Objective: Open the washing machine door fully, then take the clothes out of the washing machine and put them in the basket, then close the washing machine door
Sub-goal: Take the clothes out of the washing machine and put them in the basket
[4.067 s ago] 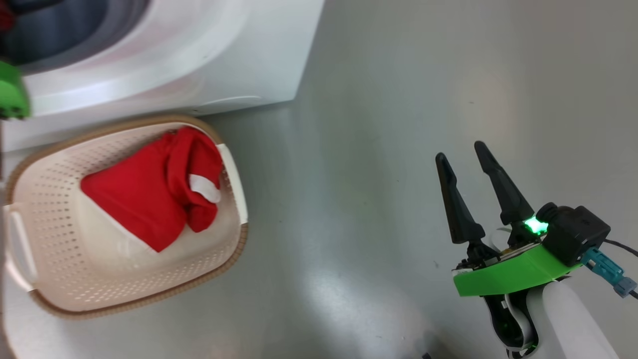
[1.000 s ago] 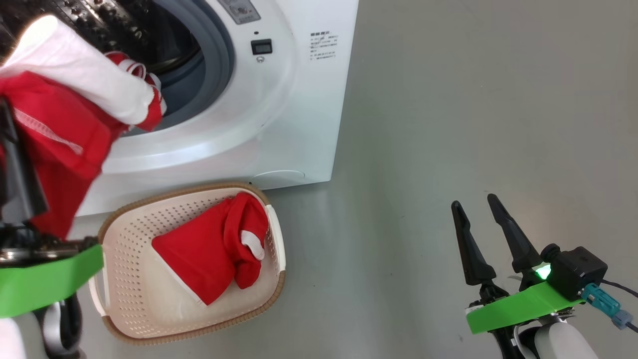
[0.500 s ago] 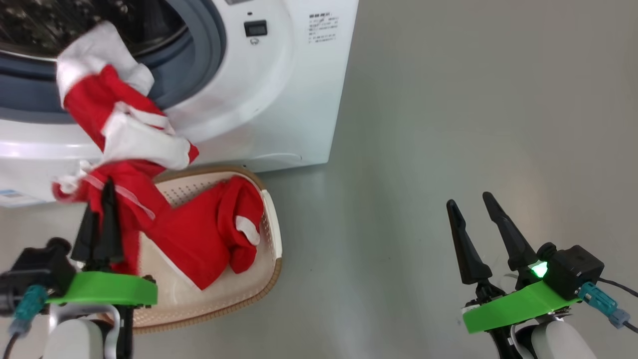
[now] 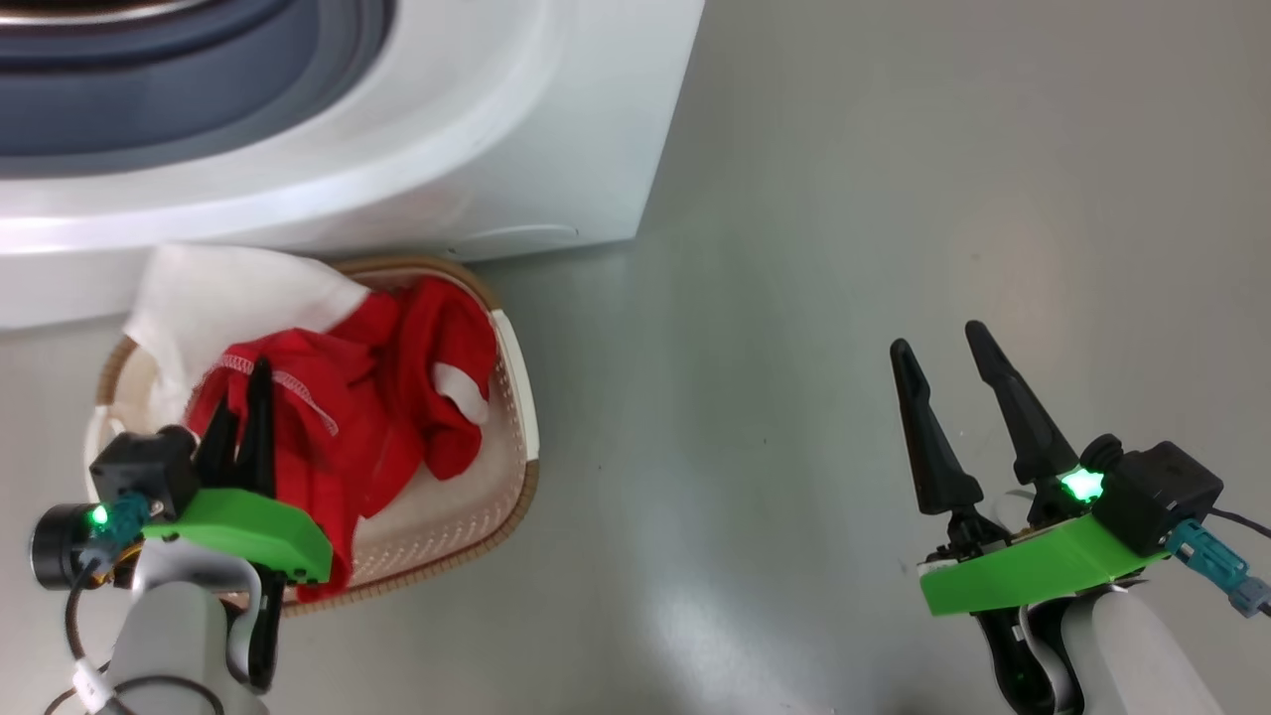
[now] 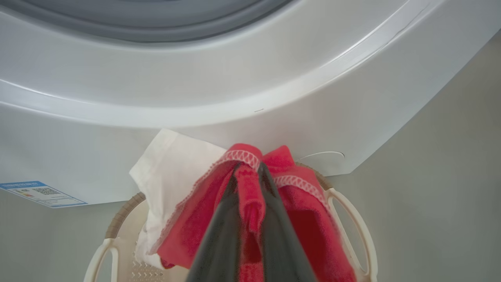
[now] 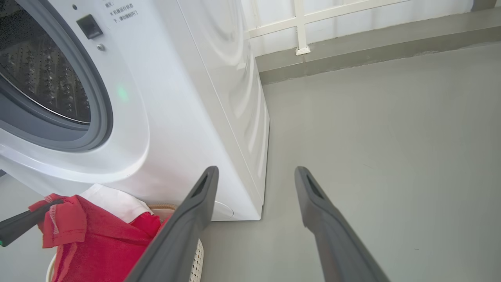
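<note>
From the head we see the basket [image 4: 518,387] on the floor [image 4: 844,199] just in front of the washing machine [image 4: 447,129], with the red and white clothes [image 4: 397,397] heaped in it; our left gripper [image 4: 241,389] hangs over that heap, pinched tight on a red fold, and our right gripper [image 4: 937,338] stands well off from the washing machine, spread wide and empty. Our left wrist shows both fingers clamping a red hem below the washing machine's front, near its blue label [image 5: 41,193]. Our right wrist shows parted fingers pointing past the washing machine's corner, its steel drum [image 6: 39,78] in sight
</note>
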